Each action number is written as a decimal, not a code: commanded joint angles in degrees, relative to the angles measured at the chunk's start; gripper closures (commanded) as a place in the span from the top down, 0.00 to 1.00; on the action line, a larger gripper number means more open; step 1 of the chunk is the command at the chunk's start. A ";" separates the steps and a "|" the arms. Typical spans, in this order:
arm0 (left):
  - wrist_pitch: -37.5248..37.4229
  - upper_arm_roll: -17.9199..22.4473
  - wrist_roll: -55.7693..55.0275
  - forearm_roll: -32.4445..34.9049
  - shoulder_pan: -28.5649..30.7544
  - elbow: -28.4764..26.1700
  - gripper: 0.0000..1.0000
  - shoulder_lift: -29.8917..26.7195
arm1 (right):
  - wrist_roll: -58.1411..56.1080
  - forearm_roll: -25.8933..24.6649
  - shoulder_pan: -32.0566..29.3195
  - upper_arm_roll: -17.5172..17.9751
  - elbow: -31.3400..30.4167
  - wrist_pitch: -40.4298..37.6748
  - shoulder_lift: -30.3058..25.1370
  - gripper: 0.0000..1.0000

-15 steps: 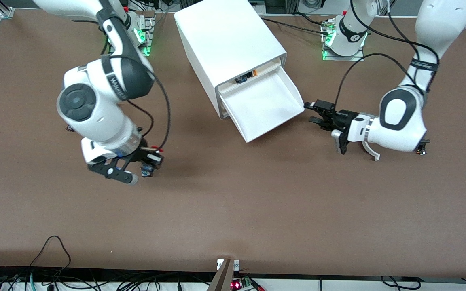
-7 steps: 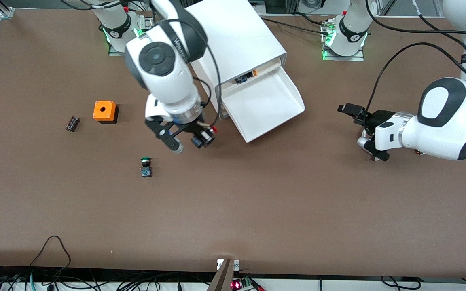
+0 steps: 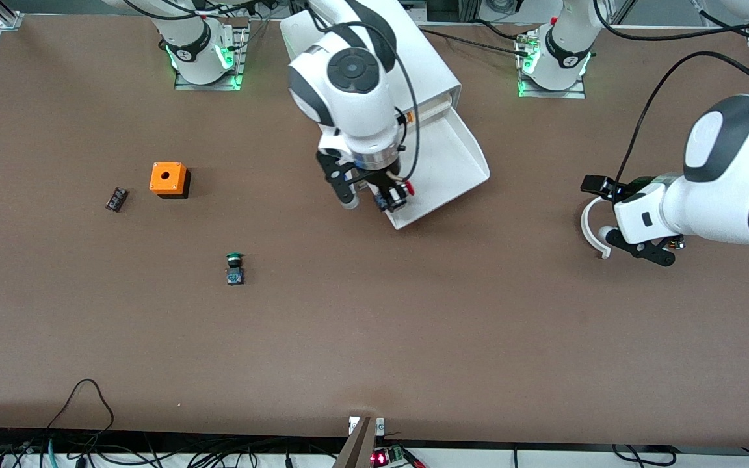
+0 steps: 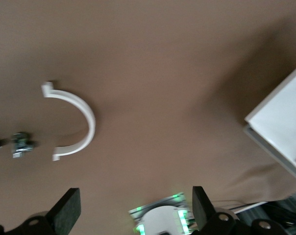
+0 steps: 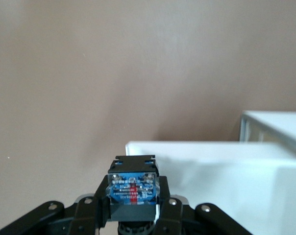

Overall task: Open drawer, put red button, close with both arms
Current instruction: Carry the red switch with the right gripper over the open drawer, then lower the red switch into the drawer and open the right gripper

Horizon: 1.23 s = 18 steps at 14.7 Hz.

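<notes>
My right gripper point(image 3: 389, 197) is shut on the red button point(image 3: 400, 192) and holds it over the front corner of the open drawer point(image 3: 443, 162). The right wrist view shows the button's bluish base point(image 5: 133, 188) between the fingers, with the drawer's white front wall point(image 5: 221, 166) just ahead. The drawer is pulled far out of the white cabinet point(image 3: 430, 65) and has a small black and orange thing in it. My left gripper point(image 3: 644, 252) is open and empty, high over the table at the left arm's end, away from the drawer. Its fingers point(image 4: 64, 210) stand wide apart.
A white C-shaped piece point(image 3: 592, 227) lies on the table under my left hand, also seen from the left wrist point(image 4: 84, 117). The green-capped button point(image 3: 235, 268), an orange box point(image 3: 168, 179) and a small black part point(image 3: 116, 199) lie toward the right arm's end.
My right arm has carried the red button from near the green button across to the open drawer's front corner. My left arm has drawn back from the drawer toward its end of the table.
</notes>
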 commanded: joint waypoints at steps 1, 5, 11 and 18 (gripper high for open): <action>-3.48 0.51 -0.78 8.23 -4.55 5.34 1.00 0.61 | 6.33 -0.55 2.95 -1.02 1.33 2.96 3.01 0.00; -1.90 0.69 0.19 7.90 -3.85 6.40 1.00 0.69 | 12.05 -0.55 4.72 -1.02 1.33 6.92 5.38 0.00; -1.72 0.87 -1.04 6.15 -3.59 6.40 1.00 0.87 | 13.91 -0.38 5.59 -0.93 1.16 9.03 6.62 0.42; 0.20 1.04 -13.94 -0.80 -1.74 5.43 1.00 0.78 | 12.95 -0.47 4.98 -1.63 1.42 8.78 6.27 1.00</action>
